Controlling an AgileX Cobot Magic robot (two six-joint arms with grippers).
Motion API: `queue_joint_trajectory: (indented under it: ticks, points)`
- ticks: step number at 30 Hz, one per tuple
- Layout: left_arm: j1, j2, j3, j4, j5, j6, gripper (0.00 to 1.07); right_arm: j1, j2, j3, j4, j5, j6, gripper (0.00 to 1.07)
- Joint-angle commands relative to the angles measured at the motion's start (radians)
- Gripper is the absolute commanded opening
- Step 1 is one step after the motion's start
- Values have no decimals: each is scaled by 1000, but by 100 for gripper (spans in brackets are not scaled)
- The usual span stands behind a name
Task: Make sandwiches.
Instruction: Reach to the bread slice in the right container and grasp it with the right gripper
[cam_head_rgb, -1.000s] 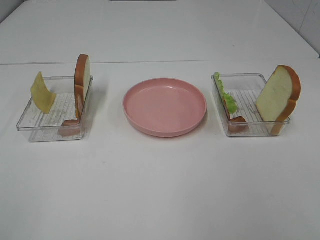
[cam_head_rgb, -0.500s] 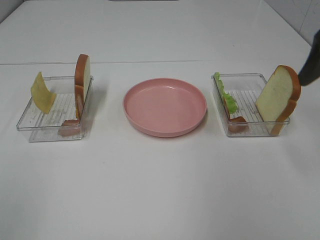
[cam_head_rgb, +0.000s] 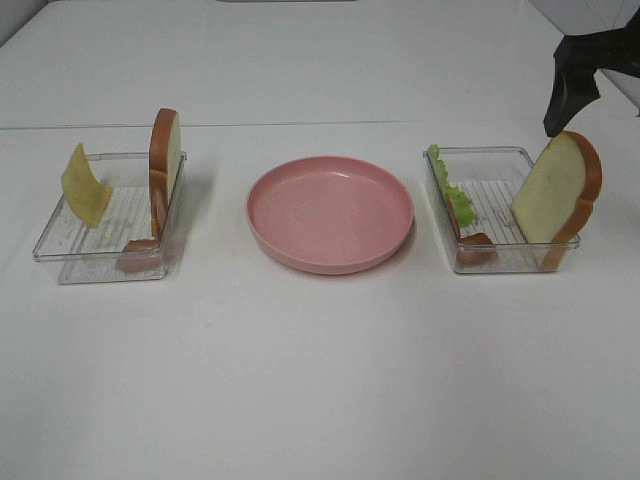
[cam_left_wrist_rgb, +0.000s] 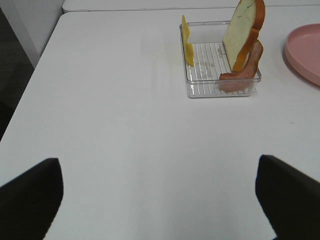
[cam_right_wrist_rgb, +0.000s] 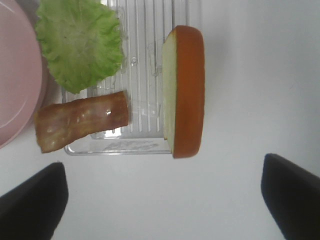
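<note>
Overhead, right tool (cam_right_wrist_rgb: 162, 200) hangs near bread slice (cam_head_rgb: 557, 188), pointing down, jaws spread.

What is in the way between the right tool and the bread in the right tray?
Nothing visible. The open right tool hangs above the white toy bread slice with orange-brown crust, leaning in the clear plastic tray; only air between.

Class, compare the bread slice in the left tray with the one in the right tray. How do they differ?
The left bread slice stands nearly upright, edge-on to the high camera; the right bread slice leans, showing its white face. The left bread slice shares its tray with cheese, the right bread slice with lettuce. Both have orange-brown crust.
</note>
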Motion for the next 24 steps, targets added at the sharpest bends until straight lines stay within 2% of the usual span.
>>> queue_joint_trajectory:
  ticks: [1, 12, 24]
  points:
    - [3, -14, 0, -6, -8, -6, 102, -6, 81, -50, -27, -6, -4, 98]
    - [3, -14, 0, -6, -8, -6, 102, -27, 222, -161, -33, -23, 2, 98]
    - [3, -14, 0, -6, -8, -6, 102, -61, 312, -166, -10, 1, -12, 98]
